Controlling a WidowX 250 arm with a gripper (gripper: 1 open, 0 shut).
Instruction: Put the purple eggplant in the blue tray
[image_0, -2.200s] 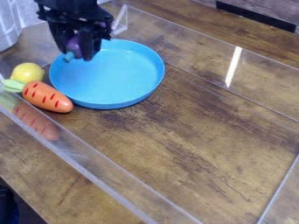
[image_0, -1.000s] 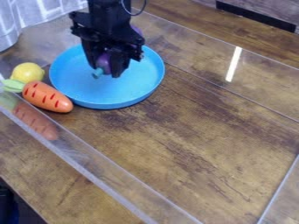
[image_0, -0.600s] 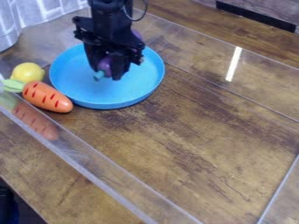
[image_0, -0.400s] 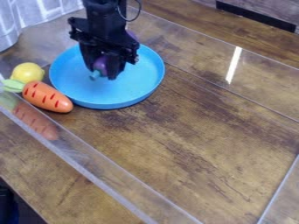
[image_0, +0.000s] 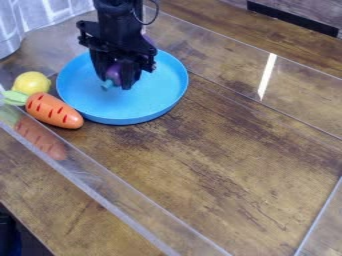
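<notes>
Gripper (image_0: 122, 72): yours, single arm, pointing steeply down over the blue tray (image_0: 158, 95); jaws clamped on the purple eggplant (image_0: 123, 74), which shows as a purple patch between the black fingers.

Purple eggplant: held crosswise, long axis slanting from the teal stem at front-left to the purple end at back-right, close above the tray floor; whether it touches the floor you cannot tell from this view.

Key relation: the load hangs inside the tray's rim, left of its centre, so your release needs no sideways travel, only the jaws opening, by my reading.

Change from the earliest frame: gripper and eggplant were at the tray's far-left rim and higher; now they sit lower and further in over the blue floor.

Also present: orange carrot (image_0: 54, 111) and yellow fruit (image_0: 30, 83), just left of the tray, on the wooden table (image_0: 227, 160).
</notes>
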